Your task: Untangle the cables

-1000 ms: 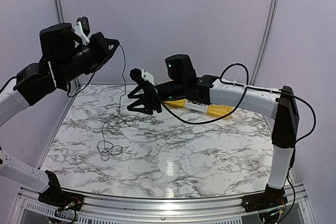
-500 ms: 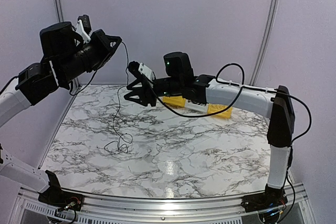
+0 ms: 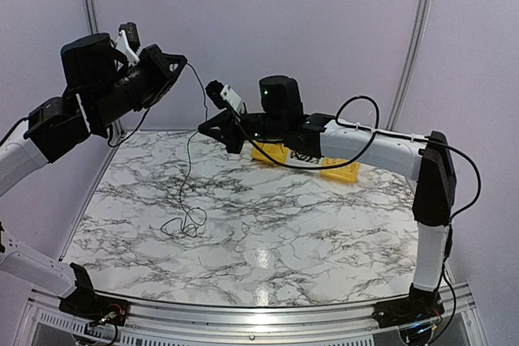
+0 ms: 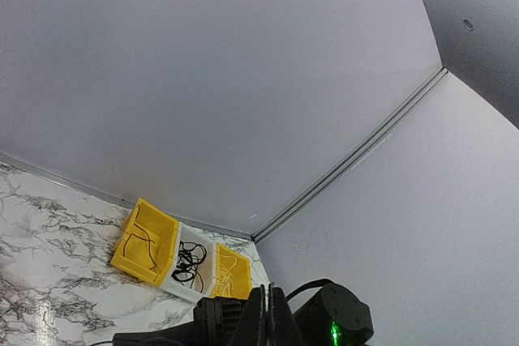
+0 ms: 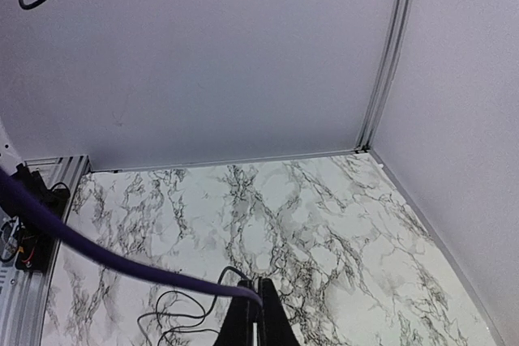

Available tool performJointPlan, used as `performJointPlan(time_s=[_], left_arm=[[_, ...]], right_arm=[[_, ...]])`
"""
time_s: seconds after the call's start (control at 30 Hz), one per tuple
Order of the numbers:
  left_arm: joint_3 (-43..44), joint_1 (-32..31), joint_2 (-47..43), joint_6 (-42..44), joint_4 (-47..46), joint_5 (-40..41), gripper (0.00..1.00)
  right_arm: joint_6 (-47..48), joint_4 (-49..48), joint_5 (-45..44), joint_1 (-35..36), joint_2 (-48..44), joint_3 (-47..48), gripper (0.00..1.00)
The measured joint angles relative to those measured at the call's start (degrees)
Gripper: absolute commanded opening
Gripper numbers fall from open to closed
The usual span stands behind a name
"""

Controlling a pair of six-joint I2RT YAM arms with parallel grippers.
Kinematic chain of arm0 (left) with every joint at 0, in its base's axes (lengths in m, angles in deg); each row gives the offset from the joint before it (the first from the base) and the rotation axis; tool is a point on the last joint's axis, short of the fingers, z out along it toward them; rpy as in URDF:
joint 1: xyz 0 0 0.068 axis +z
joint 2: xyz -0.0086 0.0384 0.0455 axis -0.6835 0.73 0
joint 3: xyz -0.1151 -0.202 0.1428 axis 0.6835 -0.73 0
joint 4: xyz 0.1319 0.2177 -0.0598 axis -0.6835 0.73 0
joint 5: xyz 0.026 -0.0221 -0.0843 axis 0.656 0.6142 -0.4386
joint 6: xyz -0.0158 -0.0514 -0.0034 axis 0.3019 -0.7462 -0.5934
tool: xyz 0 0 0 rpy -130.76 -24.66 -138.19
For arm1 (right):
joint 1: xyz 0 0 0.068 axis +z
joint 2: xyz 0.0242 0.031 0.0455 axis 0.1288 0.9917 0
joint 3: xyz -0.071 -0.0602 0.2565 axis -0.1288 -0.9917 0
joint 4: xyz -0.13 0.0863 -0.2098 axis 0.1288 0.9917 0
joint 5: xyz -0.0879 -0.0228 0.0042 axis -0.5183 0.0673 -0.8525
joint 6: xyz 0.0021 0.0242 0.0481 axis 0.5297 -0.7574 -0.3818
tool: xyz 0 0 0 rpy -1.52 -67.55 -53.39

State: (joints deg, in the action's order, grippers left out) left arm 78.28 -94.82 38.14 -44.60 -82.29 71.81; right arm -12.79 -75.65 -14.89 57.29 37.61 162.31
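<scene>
A thin black cable (image 3: pixel 185 174) runs from my left gripper (image 3: pixel 183 63) across to my right gripper (image 3: pixel 203 128), then hangs down to a small looped tangle (image 3: pixel 185 224) resting on the marble table. Both grippers are raised above the table's back left part. In the right wrist view the right gripper (image 5: pixel 257 283) is shut on the cable (image 5: pixel 122 262), which enters from the left, and the tangle (image 5: pixel 174 313) lies below. In the left wrist view the left gripper (image 4: pixel 268 288) has its fingers pressed together; the strand between them is too thin to see there.
A row of yellow and white bins (image 4: pixel 144 241) stands at the table's back, behind the right arm, with more thin cables inside; in the top view it shows as yellow bins (image 3: pixel 342 170). The right arm's own thick black cable (image 3: pixel 357 111) loops above its forearm.
My right gripper has risen and shut on the hanging strand. The tangle on the table has slid a little to the right. The left gripper has stayed shut and nearly still.
</scene>
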Motion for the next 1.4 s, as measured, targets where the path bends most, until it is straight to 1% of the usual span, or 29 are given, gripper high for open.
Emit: performJointPlan(time_s=[0.03,0.07,0.1,0.13,0.17,0.23,0.27,0.37,0.53,0.67,0.8,0.93,1.1,1.4], left_arm=[[0.00,0.00,0.00,0.00,0.00,0.07,0.00],[0.00,0.00,0.00,0.02,-0.02,0.13,0.03],[-0.04,0.00,0.00,0.15,-0.04,0.31,0.21],[-0.11,0.00,0.00,0.28,-0.07,0.46,0.35],[-0.37,0.00,-0.09,0.63,-0.17,0.66,0.46],[-1.73,0.00,-0.70,0.83,-0.57,1.42,0.62],[-3.17,0.00,-1.49,0.90,-0.63,2.10,0.66],[-10.34,0.00,-5.25,0.57,-0.92,4.81,0.69],[-24.92,0.00,-12.81,-0.94,-0.13,9.35,0.71],[-35.98,0.02,-18.32,-4.46,1.60,11.56,0.71],[-43.12,0.02,-22.34,-9.14,3.17,12.09,0.71],[-44.41,0.02,-23.37,-11.54,3.67,12.00,0.71],[-44.39,0.00,-23.37,-12.28,3.67,11.82,0.70],[-44.02,0.00,-23.28,-12.28,3.67,10.71,0.67]], right_arm=[[-0.31,-0.22,-0.07,-0.28,-0.04,0.00,0.00],[-0.57,-0.50,-0.13,-0.63,-0.07,0.00,0.00],[-0.79,-0.59,-0.17,-0.92,-0.07,0.00,0.00],[-1.01,-0.81,-0.20,-1.29,-0.07,0.00,0.00],[-1.20,-1.01,-0.17,-1.73,-0.09,0.00,0.00],[-1.33,-1.03,-0.17,-2.82,-0.17,0.17,0.00],[-1.31,-0.94,-0.20,-3.54,-0.17,0.57,0.00],[-0.87,-0.44,-0.26,-6.16,-0.20,3.78,0.00],[0.48,-0.13,-0.63,-9.66,-0.22,13.25,0.00],[2.38,-0.70,-2.08,-11.08,-0.35,19.21,0.00],[4.59,-0.83,-3.76,-11.47,-0.20,22.67,0.00],[7.02,-1.09,-5.68,-12.24,1.16,26.86,0.00],[9.57,-2.75,-8.72,-15.43,4.63,31.98,0.00],[12.28,-4.48,-13.44,-21.77,11.41,34.88,0.00]])
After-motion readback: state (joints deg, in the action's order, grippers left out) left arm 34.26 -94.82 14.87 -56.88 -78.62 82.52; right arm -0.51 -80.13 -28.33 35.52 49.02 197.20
